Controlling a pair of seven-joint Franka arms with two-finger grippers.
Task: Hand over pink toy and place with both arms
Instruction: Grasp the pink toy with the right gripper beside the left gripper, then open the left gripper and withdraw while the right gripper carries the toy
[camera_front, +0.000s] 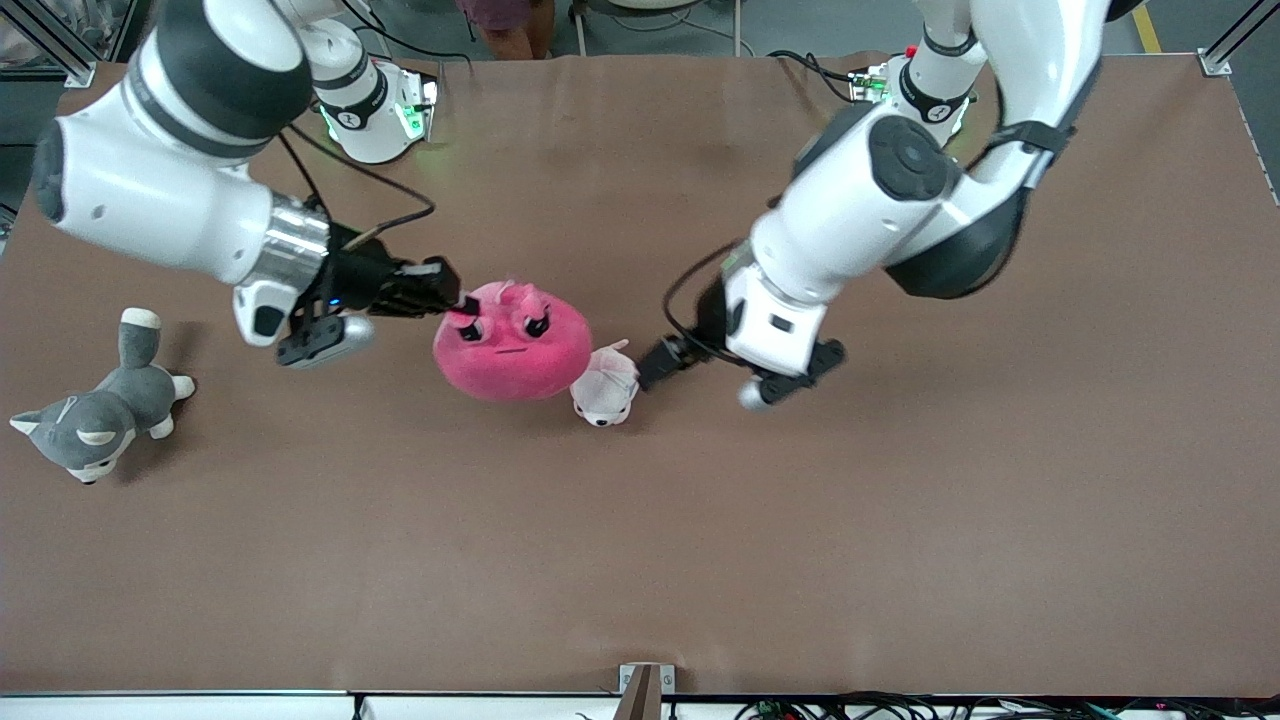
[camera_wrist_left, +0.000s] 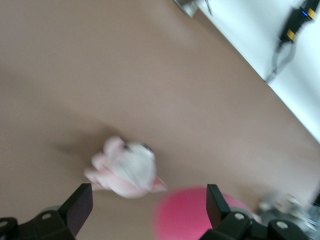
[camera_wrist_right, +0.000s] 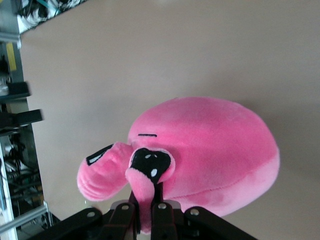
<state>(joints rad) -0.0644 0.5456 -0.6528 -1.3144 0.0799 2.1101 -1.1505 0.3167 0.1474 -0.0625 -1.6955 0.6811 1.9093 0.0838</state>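
The pink toy (camera_front: 512, 345) is a round hot-pink plush with black angry eyes, over the middle of the table. My right gripper (camera_front: 455, 300) is shut on a small pink nub beside one of its eyes. The right wrist view shows the nub pinched between the fingers (camera_wrist_right: 145, 212) and the toy's body (camera_wrist_right: 215, 145) past them. The toy is lifted off the table. My left gripper (camera_front: 655, 363) is open and empty, high above the small pale plush. In the left wrist view (camera_wrist_left: 148, 210) the pink toy (camera_wrist_left: 190, 217) shows between its fingers.
A small pale pink-and-white plush (camera_front: 605, 385) lies on the table, apart from the raised pink toy, on the side toward the left arm's end; it also shows in the left wrist view (camera_wrist_left: 127, 167). A grey-and-white husky plush (camera_front: 95, 420) lies near the right arm's end of the brown table (camera_front: 900, 520).
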